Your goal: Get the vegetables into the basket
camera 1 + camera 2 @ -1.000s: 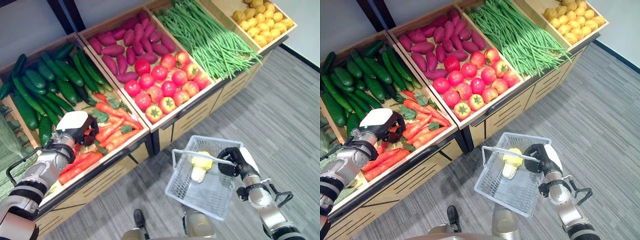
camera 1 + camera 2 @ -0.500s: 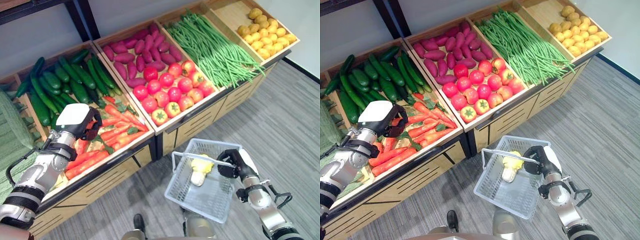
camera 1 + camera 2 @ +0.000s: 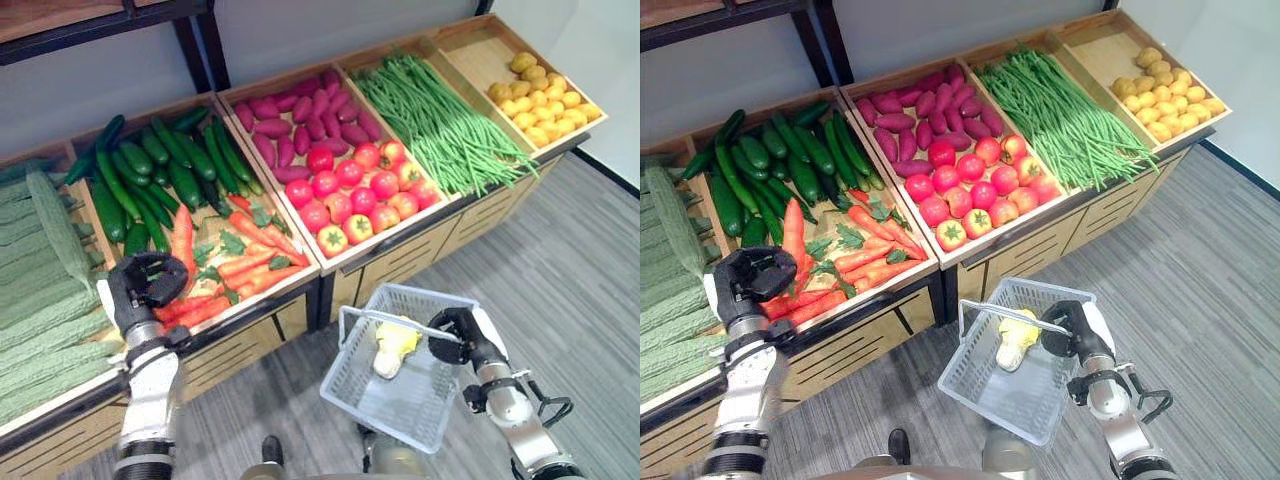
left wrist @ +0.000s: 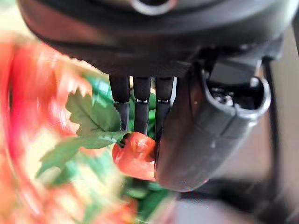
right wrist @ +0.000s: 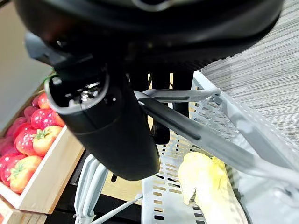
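Note:
My left hand (image 3: 148, 281) is shut on an orange carrot (image 3: 181, 235), which stands upright above the carrot crate (image 3: 300, 262). In the left wrist view its fingers (image 4: 135, 100) and thumb curl round the carrot's end (image 4: 134, 155), beside green leaves. My right hand (image 3: 458, 335) is shut on the handle (image 5: 196, 135) of a grey mesh basket (image 3: 385, 400), holding it in front of the stand. A pale yellow vegetable (image 3: 394, 342) lies in the basket.
The stand's crates hold cucumbers (image 3: 150, 175), purple sweet potatoes (image 3: 290, 110), tomatoes (image 3: 360, 195), green beans (image 3: 440, 120) and yellow potatoes (image 3: 540, 95). Ridged green gourds (image 3: 40, 270) lie at the far left. Grey carpet (image 3: 570, 260) stretches to the right.
The camera has moved, so the stand sits lower in the picture. My left hand has risen off the carrot pile with one carrot upright in it. The basket stays in my right hand.

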Robot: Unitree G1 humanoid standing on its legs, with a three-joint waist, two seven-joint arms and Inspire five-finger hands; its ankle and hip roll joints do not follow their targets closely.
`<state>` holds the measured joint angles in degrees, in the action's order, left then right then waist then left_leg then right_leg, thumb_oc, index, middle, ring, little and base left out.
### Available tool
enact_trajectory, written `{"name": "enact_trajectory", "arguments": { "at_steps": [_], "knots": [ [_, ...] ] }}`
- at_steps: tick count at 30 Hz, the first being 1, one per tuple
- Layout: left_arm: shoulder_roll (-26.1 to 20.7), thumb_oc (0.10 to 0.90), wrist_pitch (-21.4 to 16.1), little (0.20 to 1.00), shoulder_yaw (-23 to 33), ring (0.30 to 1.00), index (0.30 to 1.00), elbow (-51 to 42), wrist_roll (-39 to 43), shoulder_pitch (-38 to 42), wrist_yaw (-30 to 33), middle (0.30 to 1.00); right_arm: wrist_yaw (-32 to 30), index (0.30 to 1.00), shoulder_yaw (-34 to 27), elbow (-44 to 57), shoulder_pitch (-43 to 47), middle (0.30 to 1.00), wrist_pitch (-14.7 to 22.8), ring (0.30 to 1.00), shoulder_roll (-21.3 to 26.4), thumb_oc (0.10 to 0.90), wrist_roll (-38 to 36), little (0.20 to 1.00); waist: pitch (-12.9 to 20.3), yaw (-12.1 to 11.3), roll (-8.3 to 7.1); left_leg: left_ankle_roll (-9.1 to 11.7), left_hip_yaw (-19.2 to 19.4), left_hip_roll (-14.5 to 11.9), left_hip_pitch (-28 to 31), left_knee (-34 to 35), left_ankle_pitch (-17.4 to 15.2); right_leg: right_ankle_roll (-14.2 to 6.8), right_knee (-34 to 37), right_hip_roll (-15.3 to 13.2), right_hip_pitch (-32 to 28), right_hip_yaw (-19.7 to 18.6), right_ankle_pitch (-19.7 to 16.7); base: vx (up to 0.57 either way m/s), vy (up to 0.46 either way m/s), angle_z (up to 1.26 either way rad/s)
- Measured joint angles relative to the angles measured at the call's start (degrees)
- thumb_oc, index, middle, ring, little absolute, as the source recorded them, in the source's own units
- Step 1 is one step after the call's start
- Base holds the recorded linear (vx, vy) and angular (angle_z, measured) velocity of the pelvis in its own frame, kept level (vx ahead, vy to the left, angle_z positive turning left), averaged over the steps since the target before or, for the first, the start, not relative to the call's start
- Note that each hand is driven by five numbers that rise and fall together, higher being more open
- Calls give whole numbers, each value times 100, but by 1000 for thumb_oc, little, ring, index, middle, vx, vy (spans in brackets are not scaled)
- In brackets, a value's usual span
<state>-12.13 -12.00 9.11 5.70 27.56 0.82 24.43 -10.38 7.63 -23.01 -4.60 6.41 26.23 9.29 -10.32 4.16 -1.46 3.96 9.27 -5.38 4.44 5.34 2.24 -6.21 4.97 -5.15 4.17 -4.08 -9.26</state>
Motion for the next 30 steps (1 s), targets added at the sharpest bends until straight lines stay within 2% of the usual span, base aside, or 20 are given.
{"name": "enact_trajectory", "arguments": {
  "at_steps": [2, 3, 11, 20, 30],
  "knots": [
    [106, 400, -244, 300, -87, 300, 300, -183, 1310, 42, -240, 300, 22, 300, 8, 160, -46, 300, -71, 300, 4, 400, 109, 300, 60, 72, 49, 47, -2, -4, 23, -24, 39, 52, 0, 5, -28, 7, -41, 0, 0, 0],
    [160, 400, -299, 300, -100, 300, 300, -188, 1558, 62, -280, 300, 30, 300, 10, 159, -53, 300, -79, 300, 4, 400, 121, 300, 80, 83, 51, 47, -11, -6, 32, -24, 39, 51, 0, 6, -43, 21, -40, 9, -9, 4],
    [278, 400, -489, 300, -159, 300, 300, -187, 2456, 56, -489, 300, 36, 300, 10, 158, -106, 300, -97, 300, 5, 400, 175, 300, 89, 101, 59, 47, -43, -13, 84, -24, 40, 34, 1, 6, -110, 57, -10, 1, -1, 0],
    [281, 400, -500, 300, -247, 300, 300, -190, 2707, -183, -993, 300, 35, 300, -34, 161, -161, 300, -97, 300, 28, 400, 214, 300, 179, 104, 166, 45, -40, -14, 93, -23, 40, 36, 1, 9, -115, 44, -9, 0, 0, 0],
    [248, 400, -444, 300, -398, 300, 300, -310, 2687, -431, -1498, 300, 39, 300, -143, 183, -284, 300, -97, 300, 103, 400, 215, 300, 172, -24, 145, -34, 45, 73, 83, -97, -21, -20, -1, -15, -90, -62, -9, -36, 40, -4]
  ]
}}
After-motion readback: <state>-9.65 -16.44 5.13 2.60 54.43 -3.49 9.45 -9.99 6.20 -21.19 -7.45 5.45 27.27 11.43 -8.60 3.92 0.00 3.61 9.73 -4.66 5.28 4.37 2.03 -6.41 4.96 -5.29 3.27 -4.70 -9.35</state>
